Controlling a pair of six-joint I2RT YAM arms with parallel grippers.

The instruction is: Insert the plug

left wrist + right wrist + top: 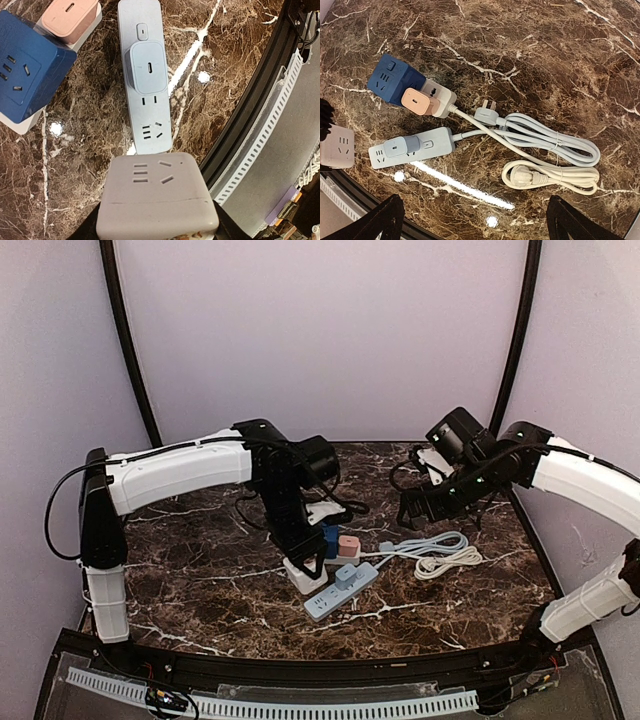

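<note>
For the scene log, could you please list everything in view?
pale cube: one, whitish, in left gripper
blue cube: one, blue, on white strip
pink charger: one, pink, on white strip
white strip: one, white, centre
grey strip: one, grey, beside white strip
grey charger: one, grey, on grey strip
coiled cables: two, grey and white, beside strips
table: one, dark marble
left gripper: one, black, around pale cube
right gripper: one, black, open above table

On the desk (pixel 545 50), a charger (pixel 401 146) sits on the power strip (pixel 432 142); behind the strip — a cube socket (pixel 395 80) on a second strip (pixel 442 95); to its right, coiled cords (pixel 555 150); at its left end — a cube adapter (pixel 337 146).
</note>
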